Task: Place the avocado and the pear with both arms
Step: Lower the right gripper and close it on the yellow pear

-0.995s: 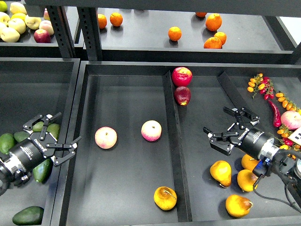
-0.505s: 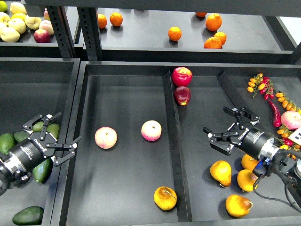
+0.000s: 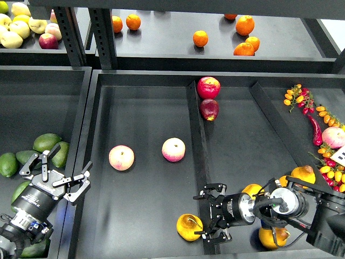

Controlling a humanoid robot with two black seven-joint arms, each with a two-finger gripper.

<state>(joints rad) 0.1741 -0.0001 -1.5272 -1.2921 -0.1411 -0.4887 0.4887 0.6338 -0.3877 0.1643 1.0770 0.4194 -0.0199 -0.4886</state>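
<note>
Down in the middle bin, the pear (image 3: 189,226) sits at the front edge with two pink-yellow fruits (image 3: 121,157) behind it. Right pincer (image 3: 209,213) gapes wide beside the pear. Left pincer (image 3: 55,172) hangs wide over the avocados (image 3: 47,142) in the left bin.

We see two pink-yellow fruits (image 3: 121,157) (image 3: 173,149) side by side in the middle tray, two red apples (image 3: 208,87) (image 3: 209,109) at its divider toward 12 o'clock, oranges (image 3: 200,38) on the upper shelf, and a red chili (image 3: 315,131) at 3 o'clock.
</note>
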